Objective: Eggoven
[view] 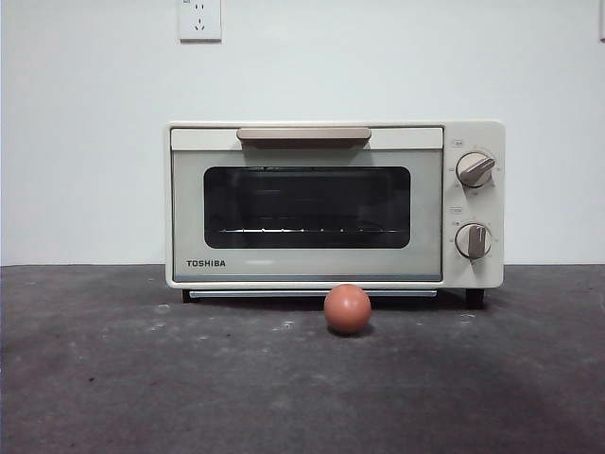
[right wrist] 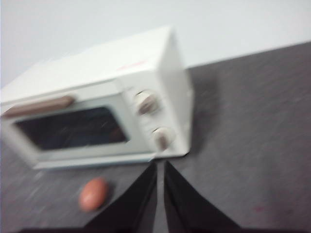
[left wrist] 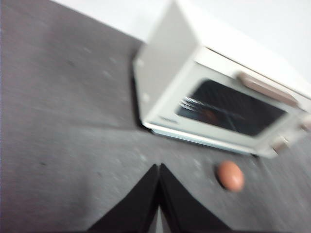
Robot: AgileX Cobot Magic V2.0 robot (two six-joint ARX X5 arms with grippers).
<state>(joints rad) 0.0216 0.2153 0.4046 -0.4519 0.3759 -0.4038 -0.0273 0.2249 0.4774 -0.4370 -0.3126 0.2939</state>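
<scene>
A: What could go wrong? 
B: The egg (view: 347, 308) lies loose on the table (view: 113, 378), just before the shut oven (view: 334, 203); a clumsy nudge could roll it. 
A: Jaws? 
B: Left gripper (left wrist: 159, 167) and right gripper (right wrist: 161, 165) both pressed together, holding nothing. 
A: Inside the oven? 
B: Only a wire rack shows.
</scene>
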